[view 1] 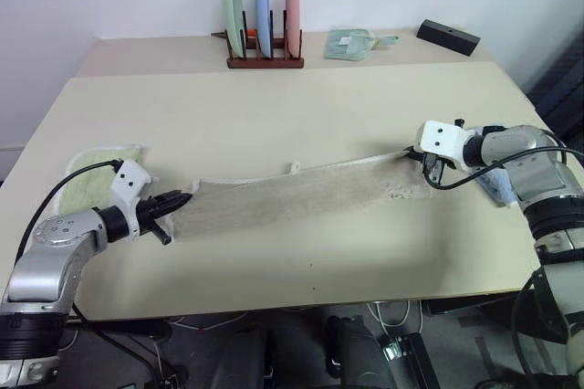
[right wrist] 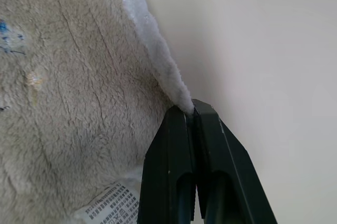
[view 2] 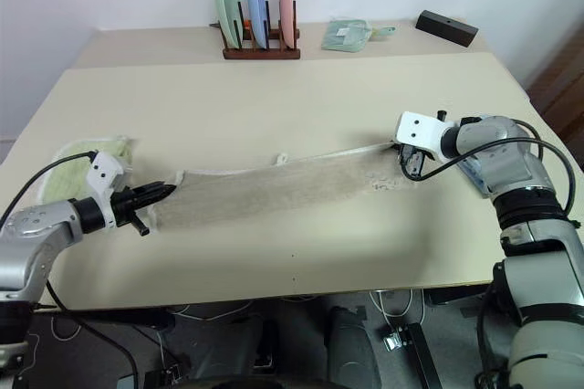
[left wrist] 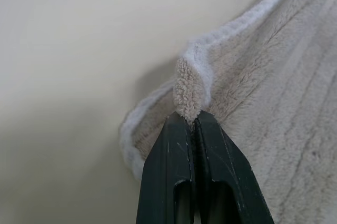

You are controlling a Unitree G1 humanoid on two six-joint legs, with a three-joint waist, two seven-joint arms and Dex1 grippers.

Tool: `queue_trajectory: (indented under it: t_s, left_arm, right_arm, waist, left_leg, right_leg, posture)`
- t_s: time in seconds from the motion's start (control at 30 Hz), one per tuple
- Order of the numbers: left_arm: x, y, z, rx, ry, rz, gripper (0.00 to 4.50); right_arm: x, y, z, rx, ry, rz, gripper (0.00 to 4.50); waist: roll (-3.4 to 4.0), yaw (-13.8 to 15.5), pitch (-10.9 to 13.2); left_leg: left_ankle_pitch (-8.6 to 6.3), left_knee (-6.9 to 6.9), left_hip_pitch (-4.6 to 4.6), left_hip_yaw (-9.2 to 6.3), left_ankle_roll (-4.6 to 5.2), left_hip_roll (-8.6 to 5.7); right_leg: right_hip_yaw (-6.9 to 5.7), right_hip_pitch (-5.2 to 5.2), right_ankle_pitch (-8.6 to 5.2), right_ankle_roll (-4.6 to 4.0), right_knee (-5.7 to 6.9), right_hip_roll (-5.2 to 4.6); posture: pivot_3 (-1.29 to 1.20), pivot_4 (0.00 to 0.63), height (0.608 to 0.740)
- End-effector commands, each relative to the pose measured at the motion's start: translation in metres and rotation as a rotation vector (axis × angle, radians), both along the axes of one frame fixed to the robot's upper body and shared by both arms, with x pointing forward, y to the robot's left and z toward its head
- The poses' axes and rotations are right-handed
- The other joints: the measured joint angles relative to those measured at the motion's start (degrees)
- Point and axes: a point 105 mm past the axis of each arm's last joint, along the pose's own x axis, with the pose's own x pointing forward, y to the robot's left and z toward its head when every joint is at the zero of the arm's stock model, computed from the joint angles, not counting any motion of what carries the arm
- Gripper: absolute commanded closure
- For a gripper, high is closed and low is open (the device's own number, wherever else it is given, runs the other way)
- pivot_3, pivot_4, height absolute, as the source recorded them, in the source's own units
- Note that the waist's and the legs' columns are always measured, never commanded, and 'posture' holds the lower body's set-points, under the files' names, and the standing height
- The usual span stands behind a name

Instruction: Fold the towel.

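towel (view 1: 301, 195) ends between both arms' fingers (left wrist: 179, 166)

R gripper (right wrist: 192, 112) fingers pinched tight on white piped edge of towel (right wrist: 79, 108), at corner. Beige terry w/ small blue + yellowish embroidered mark (right wrist: 16, 50). Printed care label (right wrist: 113, 205) beside fingers. Bare tabletop (right wrist: 263, 50) beyond edge.

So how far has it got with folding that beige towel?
One lengthwise fold looks done already: the towel lies on the table as a long narrow strip. Now the left gripper is shut on a pinch of its edge at one end and the right gripper is shut on the white piping at the other, holding it stretched between them. Bringing the ends together for a compact fold is probably what remains.
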Motion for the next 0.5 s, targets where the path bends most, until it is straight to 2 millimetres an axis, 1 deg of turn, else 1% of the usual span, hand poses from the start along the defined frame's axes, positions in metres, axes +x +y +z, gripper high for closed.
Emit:
queue_trajectory:
  t_s: [0.03, 0.1, 0.2, 0.23, 0.27, 0.37, 0.4, 0.43, 0.47, 0.5]
  left_arm:
    - [0.011, 0.01, 0.007, -0.001, -0.052, 0.077, 4.21]
    - [0.019, 0.014, 0.013, -0.02, -0.103, 0.119, 3.52]
    - [0.029, 0.016, 0.02, -0.015, -0.173, 0.187, 2.02]
    - [0.031, 0.015, 0.024, -0.042, -0.192, 0.204, 1.53]
    - [0.032, 0.013, 0.028, -0.06, -0.222, 0.214, 1.52]
    - [0.034, 0.014, 0.036, -0.064, -0.282, 0.262, 1.52]
    - [0.035, 0.008, 0.043, -0.064, -0.325, 0.259, 1.52]
    - [0.035, -0.002, 0.05, -0.084, -0.358, 0.23, 1.52]
    - [0.034, -0.014, 0.056, -0.087, -0.388, 0.186, 1.52]
    - [0.032, -0.027, 0.059, -0.091, -0.402, 0.13, 1.52]
  right_arm:
    - [0.004, -0.004, 0.015, 0.002, -0.055, -0.013, 3.57]
    - [0.004, -0.007, 0.013, -0.005, -0.06, -0.025, 2.66]
    - [0.001, -0.016, 0.022, -0.007, -0.105, -0.054, 1.15]
    - [-0.001, -0.019, 0.027, -0.003, -0.122, -0.064, 0.61]
    - [-0.004, -0.024, 0.032, 0.011, -0.139, -0.079, 0.2]
    - [-0.014, -0.032, 0.044, 0.089, -0.153, -0.127, 0.2]
    - [-0.024, -0.036, 0.048, 0.185, -0.12, -0.159, 0.2]
    - [-0.035, -0.037, 0.052, 0.314, -0.072, -0.187, 0.09]
    - [-0.047, -0.036, 0.053, 0.423, -0.014, -0.2, 0.09]
    - [-0.061, -0.032, 0.051, 0.496, 0.047, -0.196, 0.09]
  waist:
    - [0.0, 0.1, 0.0]
    - [0.0, 0.1, 0.0]
    - [0.0, 0.1, 0.0]
    - [0.0, 0.2, 0.0]
    - [0.0, 0.3, 0.0]
    - [0.0, 0.3, 0.0]
    - [0.0, 0.3, 0.0]
    - [-0.01, 0.4, 0.0]
    - [-0.02, 0.8, 0.0]
    - [-0.03, 1.0, 0.0]
  left_leg:
    - [0.0, 0.0, 0.0, 0.0, 0.0, 0.0]
    - [0.0, 0.01, 0.0, -0.01, 0.0, 0.0]
    - [0.0, 0.03, 0.0, -0.01, 0.0, 0.0]
    - [0.0, 0.02, 0.0, -0.01, 0.0, 0.0]
    - [0.0, 0.02, -0.01, -0.02, 0.0, -0.01]
    - [-0.01, 0.02, -0.02, -0.03, 0.0, -0.04]
    - [-0.01, 0.02, -0.02, -0.03, 0.0, -0.03]
    - [-0.01, 0.02, -0.02, -0.03, 0.0, -0.03]
    - [-0.01, 0.02, -0.02, -0.06, 0.0, -0.02]
    - [-0.01, 0.02, -0.04, -0.11, 0.0, 0.0]
  right_leg:
    - [0.0, 0.0, 0.0, 0.0, 0.01, 0.0]
    - [0.0, 0.01, 0.0, 0.0, 0.01, -0.01]
    - [0.0, 0.0, 0.01, 0.01, 0.02, -0.02]
    - [0.0, 0.0, 0.01, 0.01, 0.02, -0.03]
    - [-0.01, 0.0, 0.01, 0.01, 0.03, -0.05]
    - [0.0, 0.0, 0.03, 0.05, 0.01, -0.11]
    - [0.0, 0.0, 0.04, 0.05, 0.01, -0.11]
    - [0.0, 0.0, 0.04, 0.06, 0.01, -0.11]
    - [-0.01, 0.02, 0.05, 0.06, 0.01, -0.12]
    - [-0.02, 0.05, 0.05, 0.06, -0.01, -0.16]
  posture:
    - [0.0, 0.15, 0.737]
    - [0.0, 0.15, 0.737]
    - [0.0, 0.15, 0.737]
    - [0.0, 0.15, 0.737]
    - [0.0, 0.15, 0.737]
    - [0.0, 0.15, 0.737]
    - [0.0, 0.15, 0.737]
    - [0.0, 0.15, 0.737]
    - [0.0, 0.15, 0.737]
    - [0.0, 0.15, 0.737]
